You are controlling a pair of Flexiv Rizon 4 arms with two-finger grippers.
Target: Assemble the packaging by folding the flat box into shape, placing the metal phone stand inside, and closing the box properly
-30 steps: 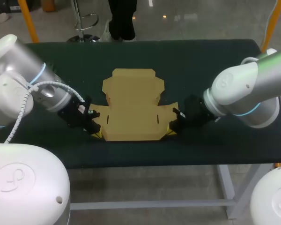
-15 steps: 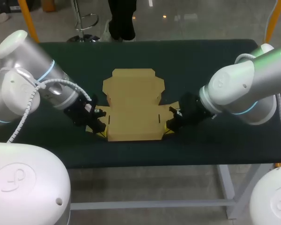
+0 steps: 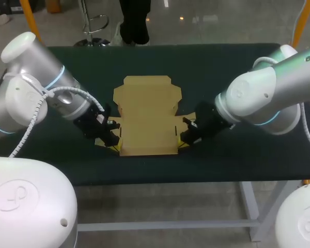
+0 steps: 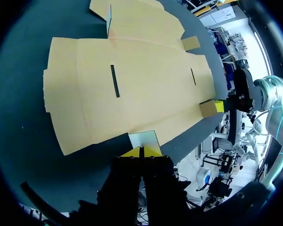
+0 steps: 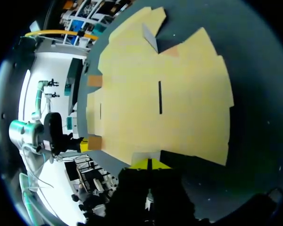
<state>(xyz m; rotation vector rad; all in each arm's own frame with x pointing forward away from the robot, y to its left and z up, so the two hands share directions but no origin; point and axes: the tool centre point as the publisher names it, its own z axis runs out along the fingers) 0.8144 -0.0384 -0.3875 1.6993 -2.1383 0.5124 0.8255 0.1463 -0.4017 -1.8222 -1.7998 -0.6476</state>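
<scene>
At table centre: the flat box (image 3: pixel 147 116) lies unfolded on the table (image 3: pixel 237 67); the metal phone stand is not in view.
Risk: a thin corner tab may tear or slip free if the arms lift unevenly, and the box would then skew rather than fold.
Left gripper (image 3: pixel 112 142): low, angled inward, yellow tips pinched together on the box's near-left tab.
Right gripper (image 3: pixel 182 143): mirrored pose, tips pinched on the near-right tab.
</scene>
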